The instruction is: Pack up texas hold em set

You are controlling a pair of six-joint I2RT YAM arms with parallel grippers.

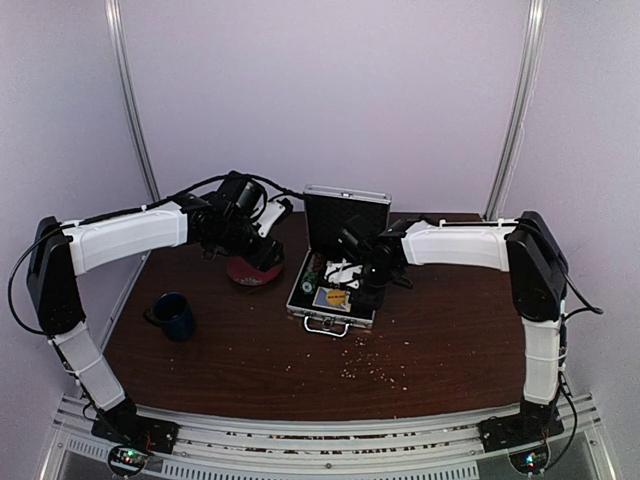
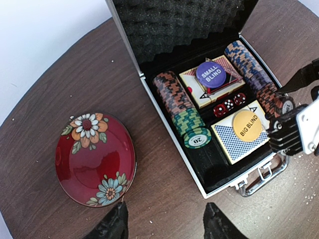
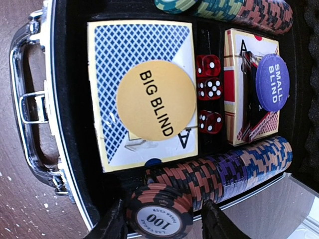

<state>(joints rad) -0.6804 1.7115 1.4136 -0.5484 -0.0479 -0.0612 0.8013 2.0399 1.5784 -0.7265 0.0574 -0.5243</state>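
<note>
1. The right gripper is held low over the open case. Its two fingers stand apart, one on each side of a chip marked 100.
2. Whether that chip is pinched or only flanked cannot be told from the pictures.
3. The chip is seen on edge at the near end of the chip row that lies just ahead of the right fingertips.
4. Beyond that row from the right gripper, the blue-backed deck, the red dice and the red-backed deck are seated in their compartments. The BIG BLIND disc is laid on the first deck and the SMALL BLIND disc on the second.
5. A second chip row is filled on the case's far side from the right gripper.
6. The left gripper is held above the table with its fingers wide apart and nothing between them. The red flowered plate lies ahead of it to one side, and the case ahead to the other.
7. The packing is judged nearly done, since every piece seen is already inside the case.
8. What is judged to be left: the 100 chip is to be settled and released, the raised lid lowered, and the latches by the handle fastened.
</note>
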